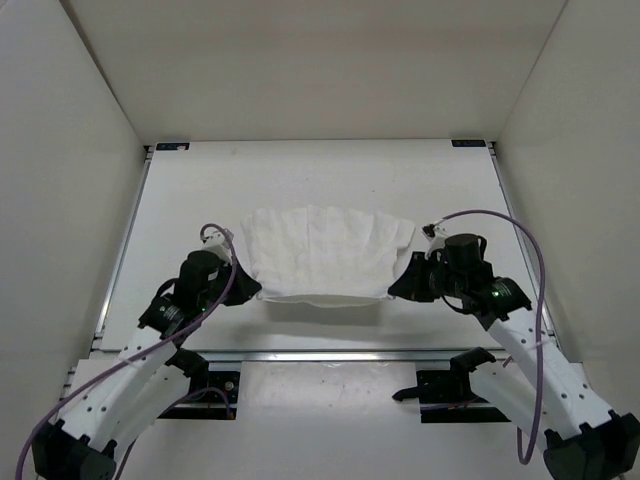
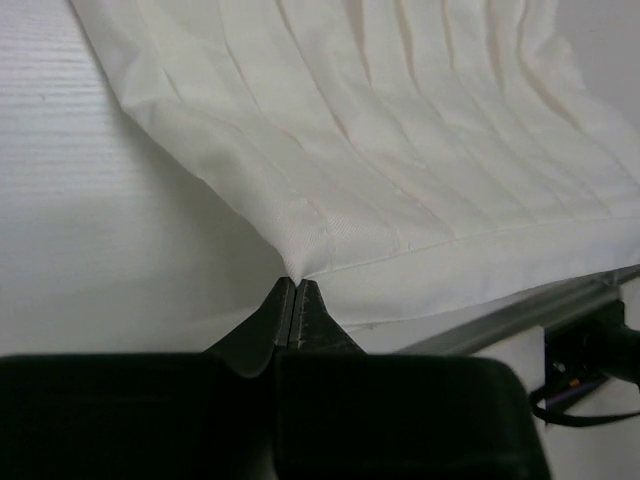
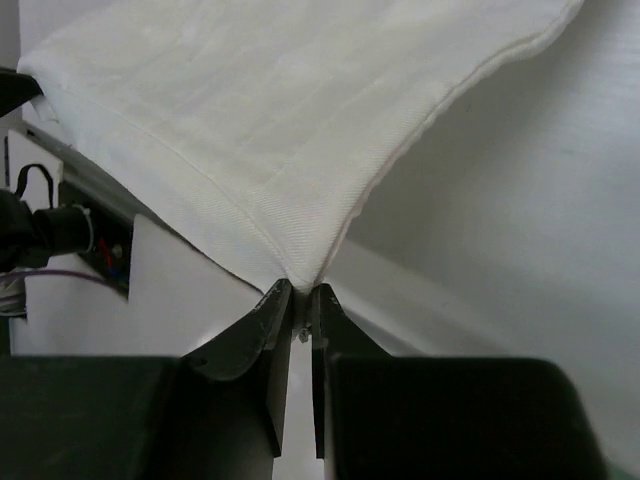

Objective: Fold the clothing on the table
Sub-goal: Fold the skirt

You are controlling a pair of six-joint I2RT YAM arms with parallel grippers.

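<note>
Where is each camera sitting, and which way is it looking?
Top camera: sits high above and behind the arms, looking down and forward at the table and the white clothing. Both arms show, with the left gripper and right gripper at the clothing's near corners.
Left wrist camera: rides on the left arm, looking along its own shut gripper at the corner it pinches.
Right wrist camera: rides on the right arm, looking along its gripper at the other pinched corner.
Shared: all three views show the clothing and the table.

Behind the clothing [image 1: 325,255] the tabletop [image 1: 320,175] is free up to the far wall [image 1: 320,70]. The side walls [image 1: 70,200] stand close to its edges.
</note>
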